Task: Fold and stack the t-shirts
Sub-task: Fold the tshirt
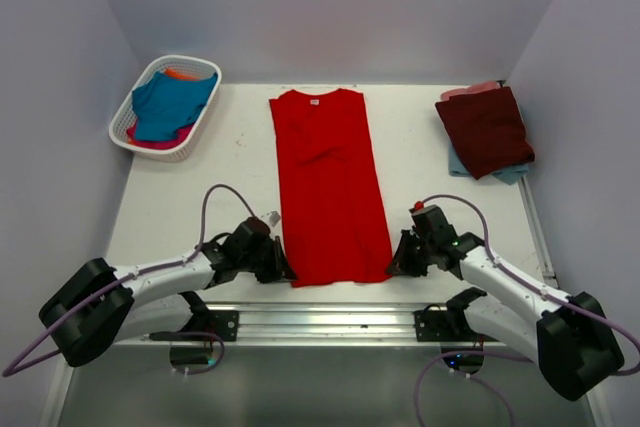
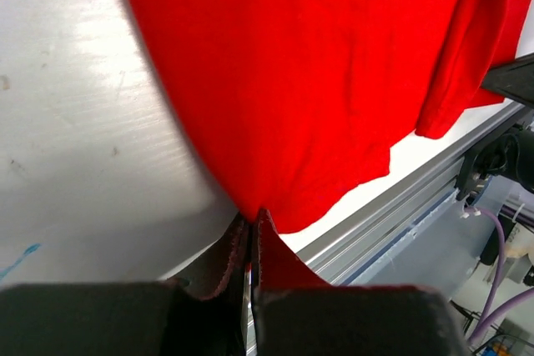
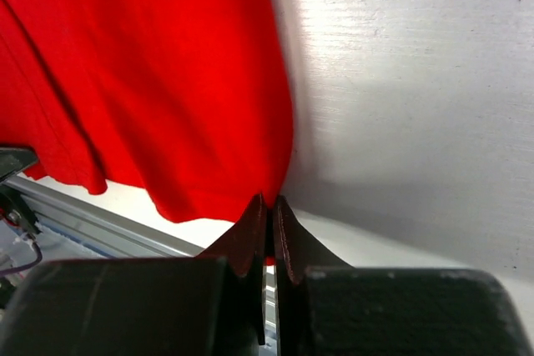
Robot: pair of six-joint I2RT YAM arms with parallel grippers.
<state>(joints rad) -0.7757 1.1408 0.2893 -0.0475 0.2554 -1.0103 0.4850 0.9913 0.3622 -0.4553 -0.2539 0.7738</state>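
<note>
The bright red t-shirt (image 1: 330, 187) lies lengthwise in the table's middle, sleeves folded in, collar at the far end. My left gripper (image 1: 280, 269) is shut on its near left hem corner (image 2: 250, 214). My right gripper (image 1: 395, 265) is shut on its near right hem corner (image 3: 269, 202). Both corners are lifted a little off the table. A folded dark maroon t-shirt (image 1: 487, 129) lies at the far right on a pale blue one (image 1: 512, 174) and a pink one (image 1: 472, 90). A teal t-shirt (image 1: 172, 105) lies in the basket over orange (image 1: 180, 74) and pink (image 1: 150, 142) ones.
The white lattice basket (image 1: 128, 139) stands at the far left corner. A metal rail (image 1: 330, 319) runs along the table's near edge, just behind both grippers. Grey walls close in the left, right and far sides.
</note>
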